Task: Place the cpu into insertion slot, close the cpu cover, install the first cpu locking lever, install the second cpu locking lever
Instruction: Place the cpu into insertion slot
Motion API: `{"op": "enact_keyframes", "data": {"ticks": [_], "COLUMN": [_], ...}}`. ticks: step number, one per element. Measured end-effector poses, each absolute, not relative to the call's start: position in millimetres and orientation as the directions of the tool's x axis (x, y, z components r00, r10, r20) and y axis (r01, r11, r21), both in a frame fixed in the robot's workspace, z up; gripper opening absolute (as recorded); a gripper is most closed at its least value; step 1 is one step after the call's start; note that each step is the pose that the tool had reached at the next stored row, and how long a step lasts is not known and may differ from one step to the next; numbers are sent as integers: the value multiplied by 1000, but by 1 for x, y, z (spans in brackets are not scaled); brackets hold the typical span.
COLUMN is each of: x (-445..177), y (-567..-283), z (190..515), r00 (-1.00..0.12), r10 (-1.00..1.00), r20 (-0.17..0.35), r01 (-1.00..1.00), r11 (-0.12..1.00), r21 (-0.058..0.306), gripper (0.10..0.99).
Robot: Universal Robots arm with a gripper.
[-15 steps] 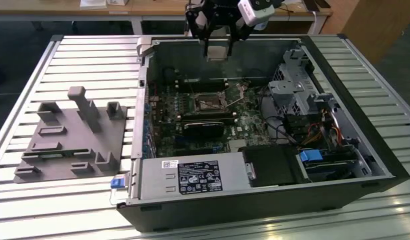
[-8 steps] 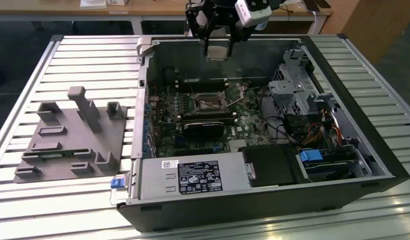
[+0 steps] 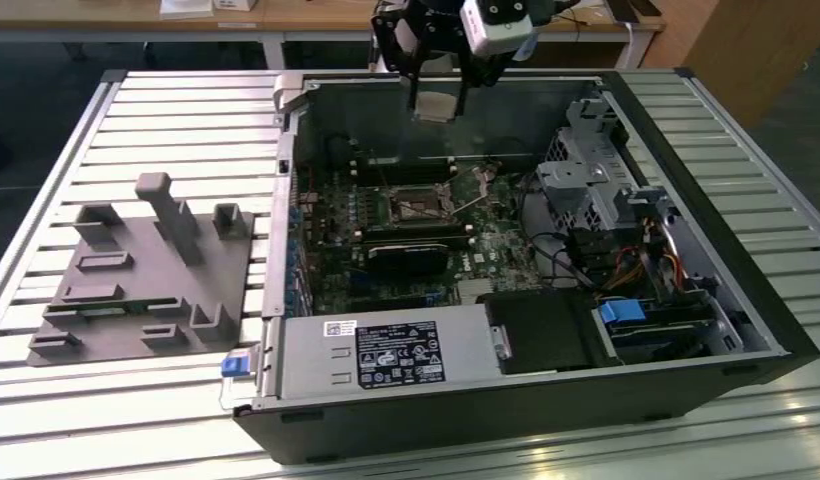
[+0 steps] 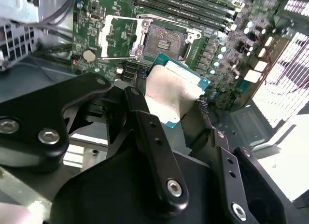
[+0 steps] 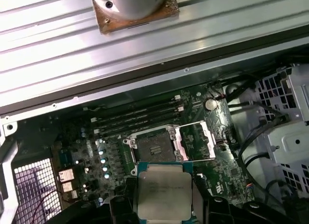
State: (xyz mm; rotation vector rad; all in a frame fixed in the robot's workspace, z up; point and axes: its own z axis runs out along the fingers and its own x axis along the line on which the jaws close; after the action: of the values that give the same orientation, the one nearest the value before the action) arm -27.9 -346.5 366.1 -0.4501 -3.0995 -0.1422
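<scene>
While the gripper (image 3: 434, 100) hangs high over the open computer case (image 3: 517, 415), near the case's far wall in the exterior view, its two black fingers (image 4: 145, 122) are clamped on opposite edges of the cpu (image 4: 171, 91). The chip is held in the air with its silver top toward both wrist views, well apart from the green board below.

On that board the insertion slot (image 3: 413, 208) lies uncovered, its dark centre framed in metal. The cpu cover (image 4: 118, 38) is swung open and lies just beside the slot, on the right side in the exterior view. Open air lies between chip and slot.

Inside the case, a drive cage (image 3: 584, 170) crowds the wall at the exterior view's right, and a power supply (image 3: 383, 355) fills the near wall. The case takes up the slatted table (image 3: 183, 110) toward the exterior view's right edge. A grey fixture (image 3: 143, 270) sits near the left edge.

The arm above the gripper is cut off in the exterior view. In the first wrist view the chip's far edge and the fingers run out of the picture. Small parts around the slot are hard to make out.
</scene>
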Motion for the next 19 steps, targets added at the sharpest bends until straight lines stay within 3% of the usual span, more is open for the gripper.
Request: {"op": "enact_keyframes", "data": {"ticks": [19], "x": [-28], "y": [-346], "z": [365], "r00": [-854], "r10": [520], "r20": [18], "r01": [520], "r11": [850], "r21": [86], "gripper": [537]}}
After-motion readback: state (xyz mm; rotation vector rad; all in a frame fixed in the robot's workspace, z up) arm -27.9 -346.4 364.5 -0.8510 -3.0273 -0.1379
